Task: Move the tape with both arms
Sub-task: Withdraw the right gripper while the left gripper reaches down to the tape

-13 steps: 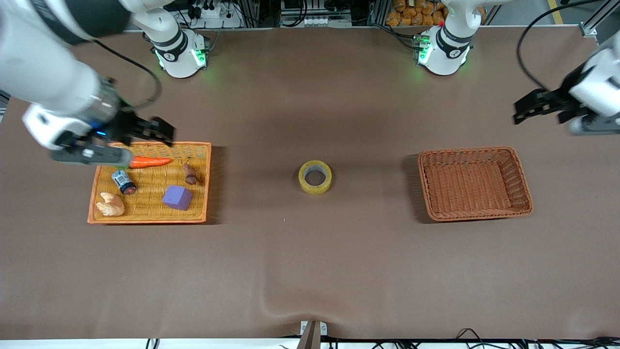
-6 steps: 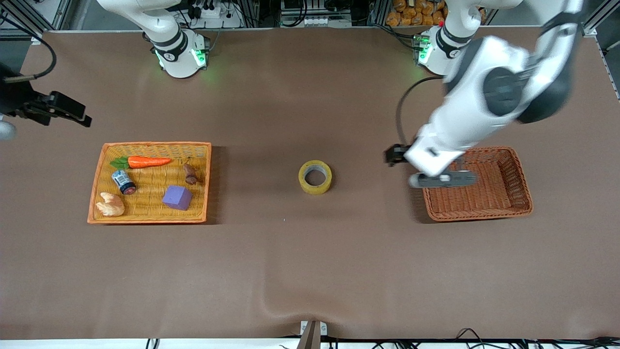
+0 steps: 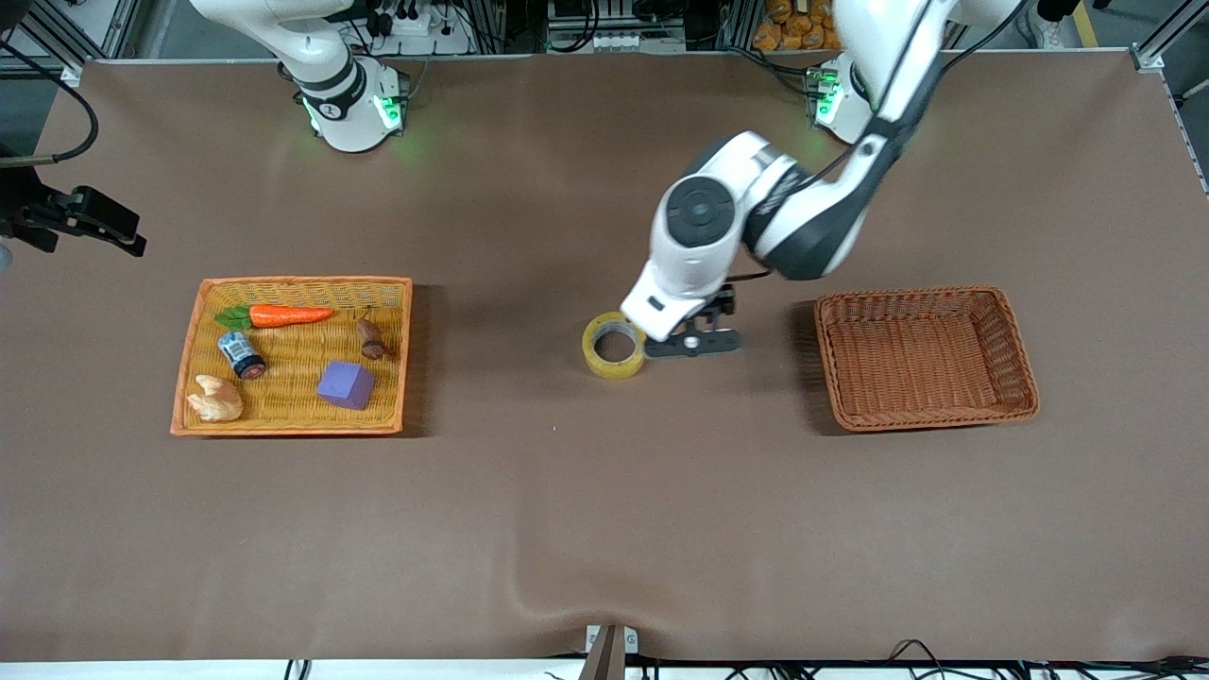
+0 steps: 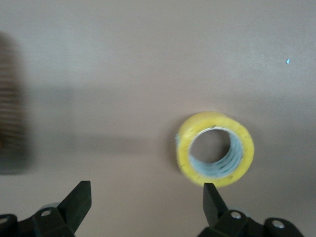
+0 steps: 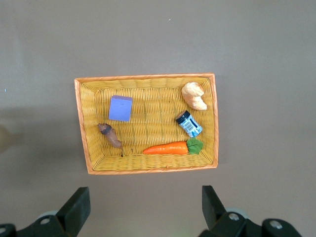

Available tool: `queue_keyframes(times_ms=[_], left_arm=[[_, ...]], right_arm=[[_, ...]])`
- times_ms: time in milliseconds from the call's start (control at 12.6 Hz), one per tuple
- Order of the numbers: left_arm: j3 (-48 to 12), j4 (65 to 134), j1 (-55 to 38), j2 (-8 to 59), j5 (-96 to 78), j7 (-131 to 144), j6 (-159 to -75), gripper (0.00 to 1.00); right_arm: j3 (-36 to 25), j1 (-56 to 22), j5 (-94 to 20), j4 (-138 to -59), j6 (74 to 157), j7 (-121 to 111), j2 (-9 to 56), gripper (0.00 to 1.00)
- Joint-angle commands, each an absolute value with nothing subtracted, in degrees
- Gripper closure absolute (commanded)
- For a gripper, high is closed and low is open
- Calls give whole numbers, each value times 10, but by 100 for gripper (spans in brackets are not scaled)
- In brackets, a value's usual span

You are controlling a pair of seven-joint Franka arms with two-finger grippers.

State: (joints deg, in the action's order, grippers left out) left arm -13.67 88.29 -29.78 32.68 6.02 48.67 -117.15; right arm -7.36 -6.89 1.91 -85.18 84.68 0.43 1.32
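Looking from the front, you see the tape [image 3: 614, 346] lying flat mid-table, hole upward, partly covered by the left gripper [image 3: 694, 331]. Your left wrist view shows the left fingers [image 4: 79, 200] spread wide. Your right wrist view shows the right gripper [image 5: 143, 205] parted, high above the yellow tray [image 5: 84, 123].

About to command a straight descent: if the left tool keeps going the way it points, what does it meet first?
Probably the bare table. The left tool is open and points down beside the tape, toward the empty basket's end. The roll sits off the midline, near one finger, which may clip its edge; depth is unclear.
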Motion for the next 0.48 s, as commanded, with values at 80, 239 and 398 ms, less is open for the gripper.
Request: queue_keyframes(times_ms=[80,239,398], left_arm=[[-133,872,-313,386,76,514,-1236,0],[-133,873,-321,403,74,515,-1258,0],[-133,876,-327,417,74,515,-1267,0]], right_arm=[[-62,-51,11,-863,848,-16,1,0],[-61,-46,11,-863,847,-18,1,0],[-58,-38,10,-863,847,-20,1,0]])
